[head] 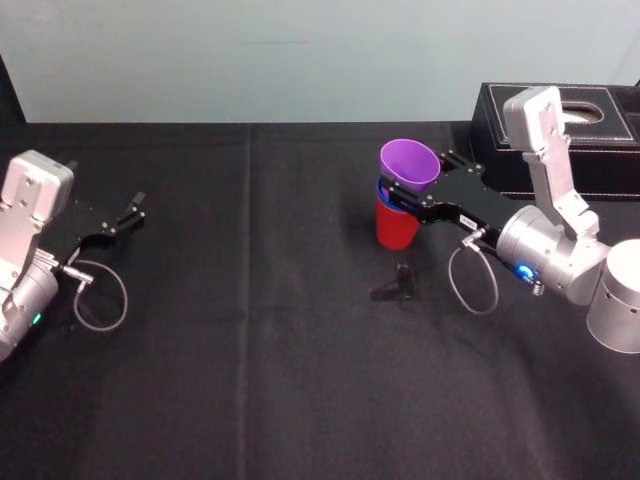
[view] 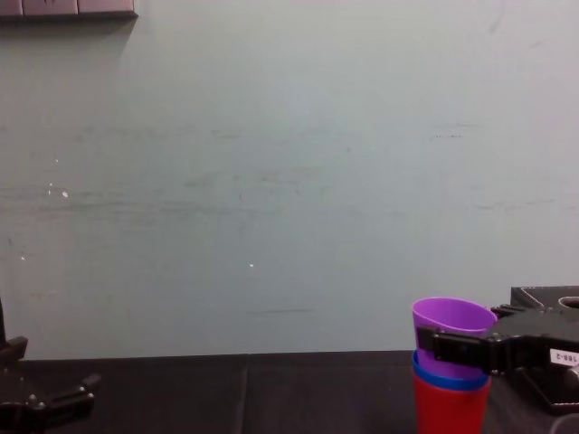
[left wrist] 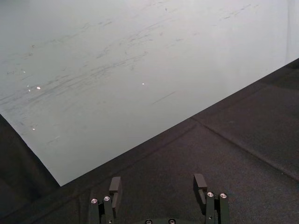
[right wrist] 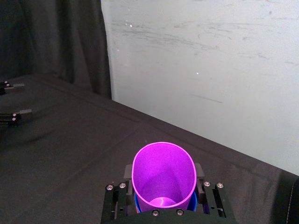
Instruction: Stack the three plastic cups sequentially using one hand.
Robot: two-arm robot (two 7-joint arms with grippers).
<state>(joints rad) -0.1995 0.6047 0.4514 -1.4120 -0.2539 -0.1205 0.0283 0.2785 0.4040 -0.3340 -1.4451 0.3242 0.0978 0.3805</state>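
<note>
While the left arm rests idle at the left edge of the black-clothed tabletop (head: 250, 350), we see its left end effector (left wrist: 158, 186) hovering well above the cloth with its two fingers spread apart and nothing between them. The work sits right of centre, where the three cups are nested in one column. The red cup (head: 398, 232) stands on the tabletop as the base. The blue cup (head: 383, 189) is seated inside it, so that little more than its rim shows as a band above the red one. The purple cup (head: 410, 165) sits on top in the blue one, mouth upward, and from the head view it looks tipped slightly rather than fully settled. The right arm reaches in from the right side, and its right end effector (head: 415, 188) is closed against the purple cup, one finger pressed to each side of the wall just above the blue rim. Behind that arm, at the far right of the tabletop, sits a black box (head: 590, 150) with a rounded opening in its top, well apart from the stack. A pale wall (view: 271, 181) rises beyond the tabletop's far edge.
</note>
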